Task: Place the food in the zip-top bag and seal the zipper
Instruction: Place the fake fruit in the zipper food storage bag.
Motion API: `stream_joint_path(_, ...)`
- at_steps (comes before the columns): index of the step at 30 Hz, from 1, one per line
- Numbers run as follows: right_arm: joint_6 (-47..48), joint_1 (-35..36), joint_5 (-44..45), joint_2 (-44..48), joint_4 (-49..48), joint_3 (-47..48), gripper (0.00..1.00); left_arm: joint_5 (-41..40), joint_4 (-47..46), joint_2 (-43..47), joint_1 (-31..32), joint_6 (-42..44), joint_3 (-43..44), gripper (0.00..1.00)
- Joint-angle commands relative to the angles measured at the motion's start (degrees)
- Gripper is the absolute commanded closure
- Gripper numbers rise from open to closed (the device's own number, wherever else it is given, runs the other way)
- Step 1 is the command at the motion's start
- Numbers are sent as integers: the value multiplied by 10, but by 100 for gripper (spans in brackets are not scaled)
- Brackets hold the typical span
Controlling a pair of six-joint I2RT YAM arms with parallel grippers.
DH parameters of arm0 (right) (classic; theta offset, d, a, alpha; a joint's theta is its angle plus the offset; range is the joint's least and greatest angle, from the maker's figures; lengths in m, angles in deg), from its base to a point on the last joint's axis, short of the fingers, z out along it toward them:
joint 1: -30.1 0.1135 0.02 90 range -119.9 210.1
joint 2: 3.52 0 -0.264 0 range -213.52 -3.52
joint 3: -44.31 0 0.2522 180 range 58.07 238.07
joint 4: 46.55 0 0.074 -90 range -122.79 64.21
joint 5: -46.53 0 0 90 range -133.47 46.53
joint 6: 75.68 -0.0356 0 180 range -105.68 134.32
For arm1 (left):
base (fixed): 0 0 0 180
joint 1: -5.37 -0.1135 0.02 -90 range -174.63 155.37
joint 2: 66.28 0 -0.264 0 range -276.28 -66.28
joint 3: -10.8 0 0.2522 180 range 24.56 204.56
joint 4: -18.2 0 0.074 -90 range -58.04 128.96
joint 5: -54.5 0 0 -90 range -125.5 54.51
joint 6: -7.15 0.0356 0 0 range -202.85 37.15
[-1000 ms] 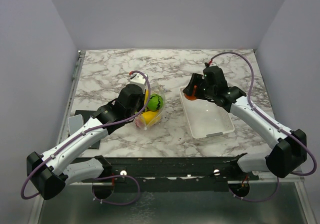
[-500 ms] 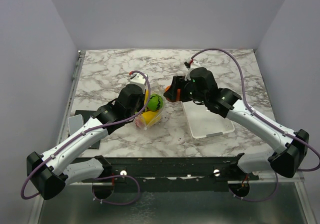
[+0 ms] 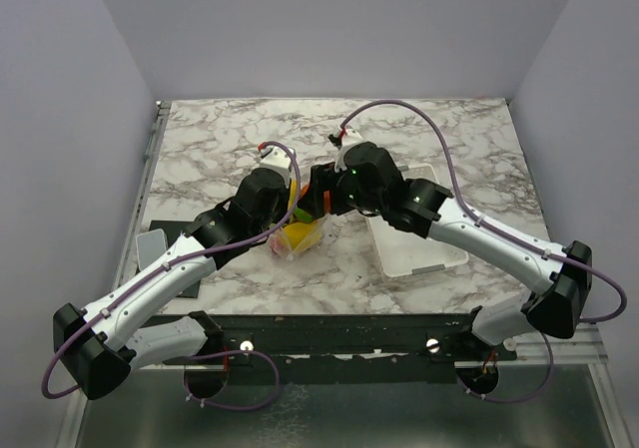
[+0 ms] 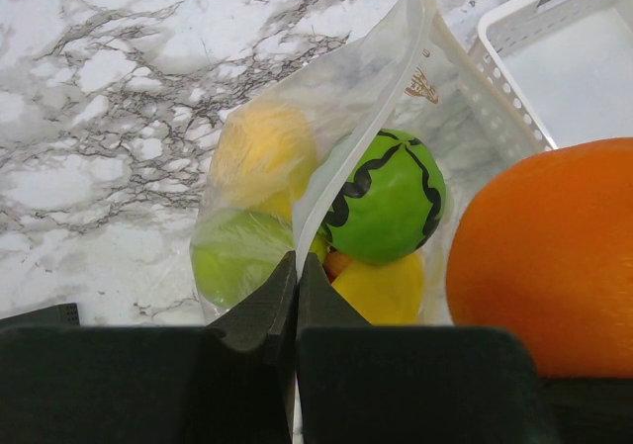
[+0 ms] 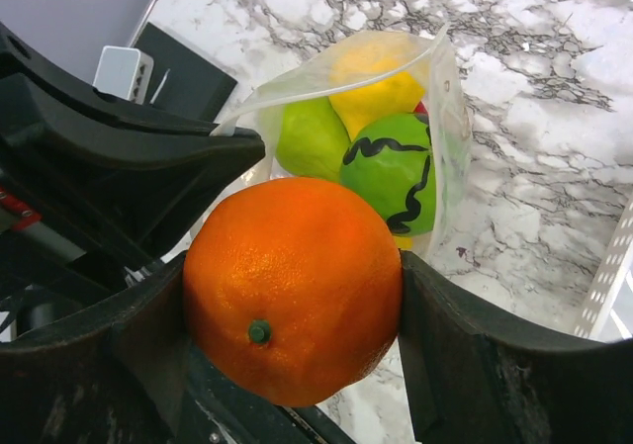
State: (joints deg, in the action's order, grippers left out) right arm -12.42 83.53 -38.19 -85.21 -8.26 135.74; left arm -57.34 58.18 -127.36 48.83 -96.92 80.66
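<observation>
Right wrist shows right gripper gripping orange beside zip-top bag mouth

Bright, even light throughout, soft faint shadows, little glare, pictures sharp.

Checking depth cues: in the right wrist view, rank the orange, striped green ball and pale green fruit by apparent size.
1. orange, nearest the camera, so inflated.
2. striped green ball.
3. pale green fruit, partly hidden.

one orange — one bag (one tray)
</observation>
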Motion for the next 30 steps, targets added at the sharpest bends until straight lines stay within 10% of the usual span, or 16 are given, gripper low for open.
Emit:
stream_joint_path(1,14,13,31,-36,4,24,71,12,-1,6,-3,1,-4,100)
stream_joint_path(7,9,16,44,-67,5,28,62,14,-1,7,-3,0,-3,100)
stream_joint_path(19,-2,31,56,-105,18,61,10,15,-1,10,-3,0,-3,100)
stream_joint_path(30,-19,35,88,-57,19,48,4,15,-1,12,-3,1,-3,100)
